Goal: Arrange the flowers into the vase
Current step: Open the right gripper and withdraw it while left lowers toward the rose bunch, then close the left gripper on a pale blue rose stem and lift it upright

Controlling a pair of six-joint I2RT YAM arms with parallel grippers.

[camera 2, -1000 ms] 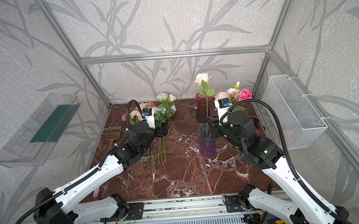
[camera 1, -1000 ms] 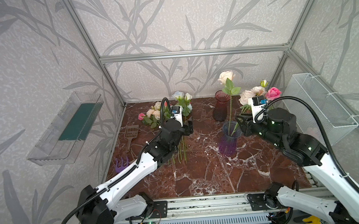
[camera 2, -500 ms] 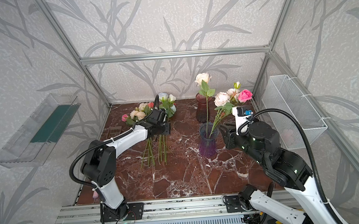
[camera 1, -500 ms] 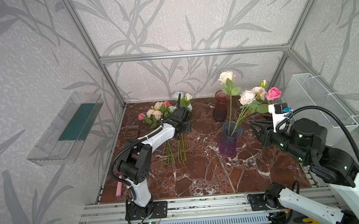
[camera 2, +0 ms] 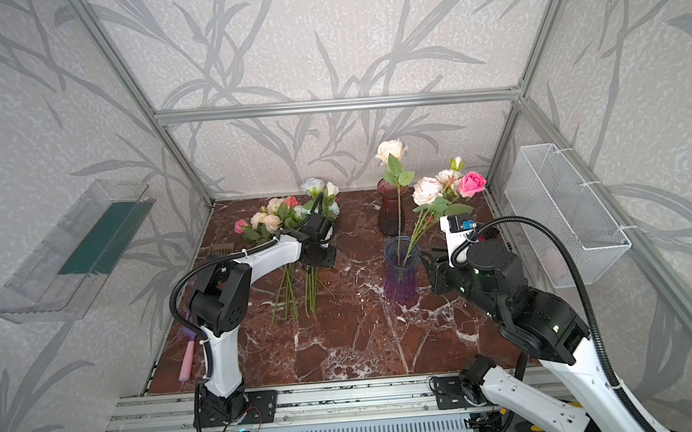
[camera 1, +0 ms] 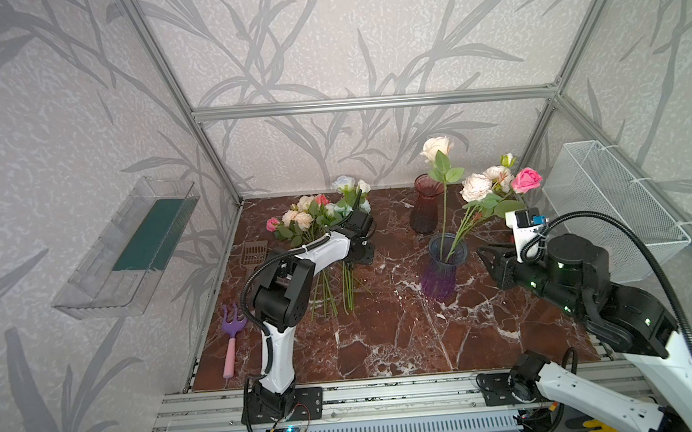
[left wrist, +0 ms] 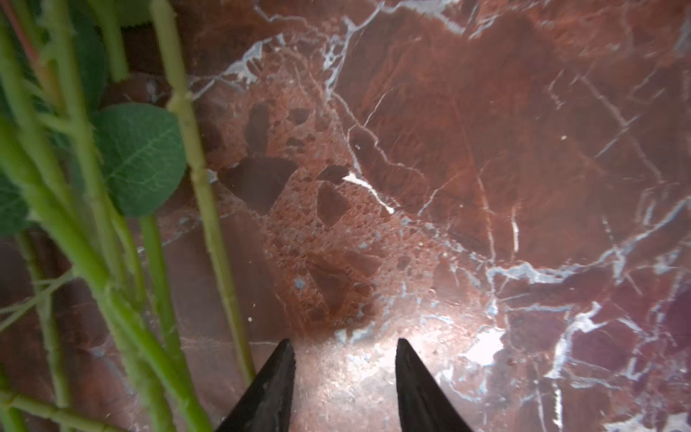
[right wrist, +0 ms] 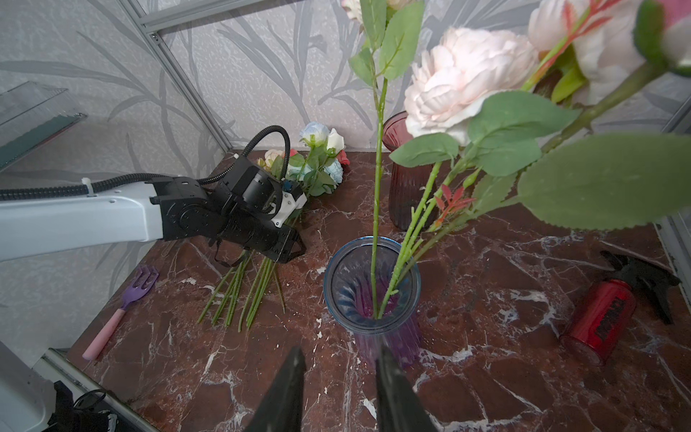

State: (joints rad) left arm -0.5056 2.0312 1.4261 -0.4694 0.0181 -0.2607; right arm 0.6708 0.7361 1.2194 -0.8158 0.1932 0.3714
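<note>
The left wrist view shows the left gripper: it stands moderately apart over the bare marble table and is empty, with green stems just beside it. The right gripper gapes narrowly, empty, near the purple vase. Loose flowers lie left of the vase, heads toward the back wall, stems running toward the front. Others stand in the vase.

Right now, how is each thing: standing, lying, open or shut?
Purple vase, upright, holding flowers.
Vase flowers, standing.
Loose flowers, lying in a bunch.
Red vase, upright, no flowers.
Spray bottle, on its side.
Rake, lying flat.
Left jaws, open, empty, beside stems.
Right jaws, open, empty, by purple vase.
</note>
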